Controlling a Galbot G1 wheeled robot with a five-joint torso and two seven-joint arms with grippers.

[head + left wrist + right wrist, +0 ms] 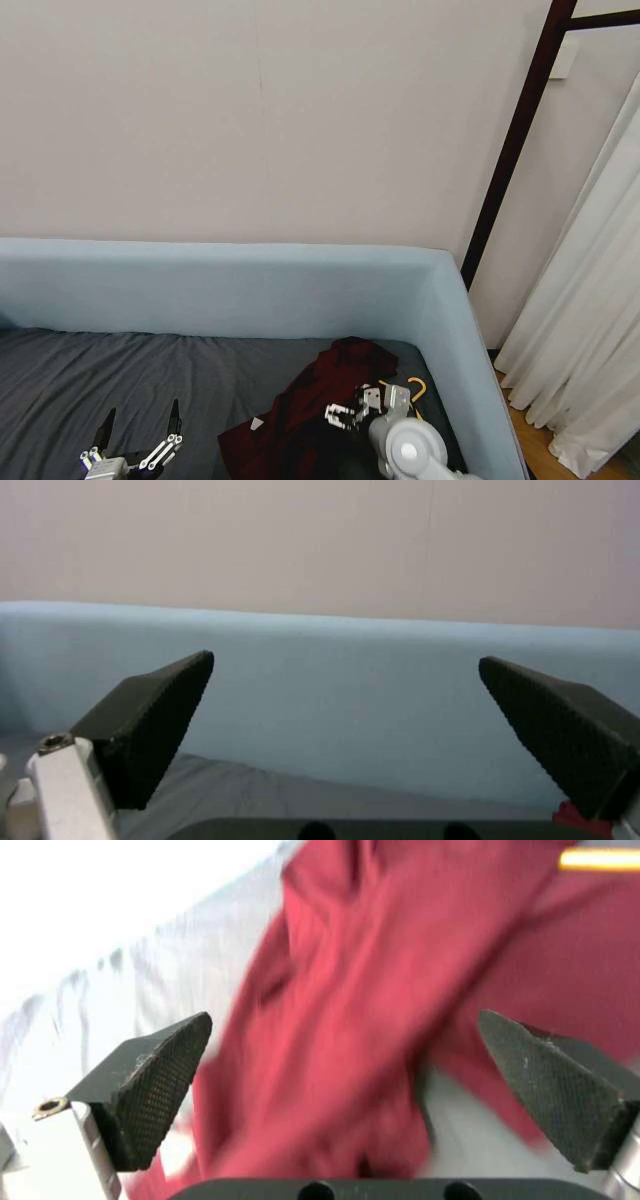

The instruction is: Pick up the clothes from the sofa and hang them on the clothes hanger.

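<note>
Crumpled dark red cloth garment [305,405] lies at right end of pale blue sofa [250,290]. Right gripper [350,412] poised over it, fingers spread, empty. Left gripper [142,425] spread too, well apart.

No writing, brand, number or sign can be read anywhere (the small white tag [257,423] on the red garment [320,395] is too small to tell).

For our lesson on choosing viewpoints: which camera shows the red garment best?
The head view: most of the red garment lies on the sofa seat beneath the right gripper. The right wrist view gives close-up folds; the left wrist view, a red sliver.
</note>
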